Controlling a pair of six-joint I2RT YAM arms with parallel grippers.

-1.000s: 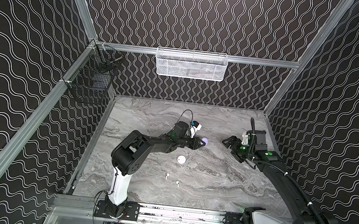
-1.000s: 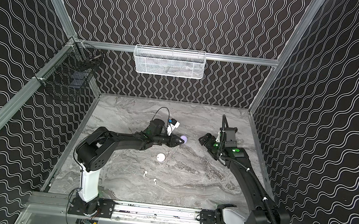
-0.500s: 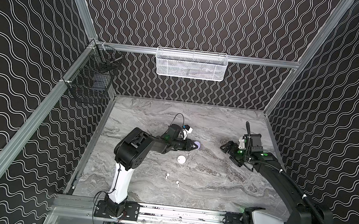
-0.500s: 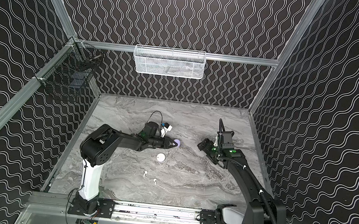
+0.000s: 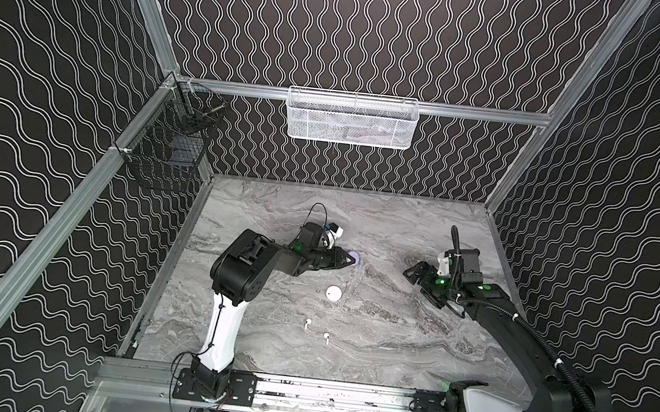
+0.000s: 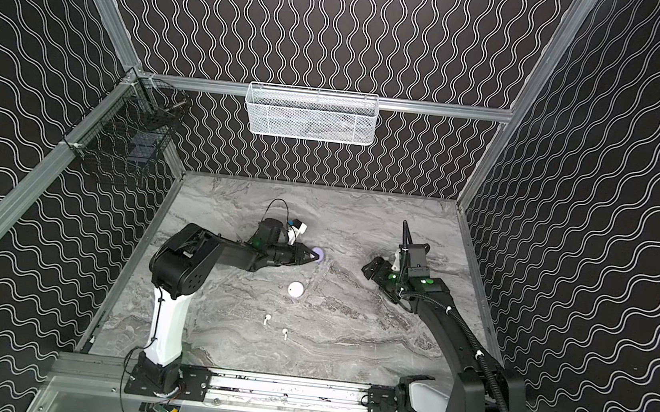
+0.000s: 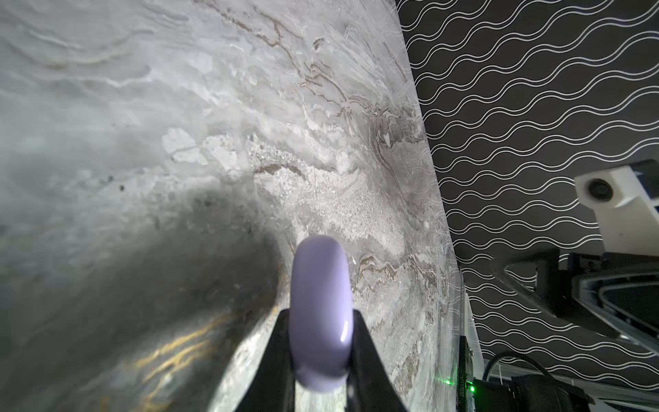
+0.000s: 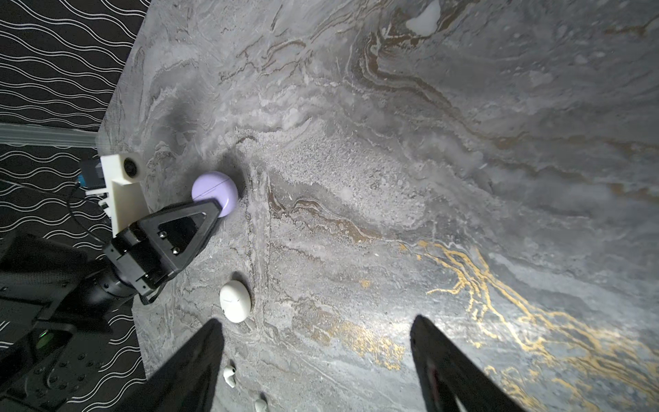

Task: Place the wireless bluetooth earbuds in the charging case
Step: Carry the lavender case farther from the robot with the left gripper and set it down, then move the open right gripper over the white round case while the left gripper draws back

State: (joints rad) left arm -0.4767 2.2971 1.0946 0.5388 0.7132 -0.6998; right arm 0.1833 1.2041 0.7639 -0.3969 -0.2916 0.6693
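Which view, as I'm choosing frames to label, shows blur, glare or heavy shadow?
Left wrist view: glare streak on the purple case, dark shadow on the table. Right wrist view: fingers of the right hand dark, soft-edged. Both top views: evenly lit, sharp.

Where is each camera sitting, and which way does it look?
Top views: high in front, looking down on the marble table; left arm and right arm show.
Left wrist: on the left arm, looking along the left gripper, shut on the lavender case.
Right wrist: on the right arm, looking past the open right gripper at the white case and white earbuds.
Shared: both wrist views show the lavender case.
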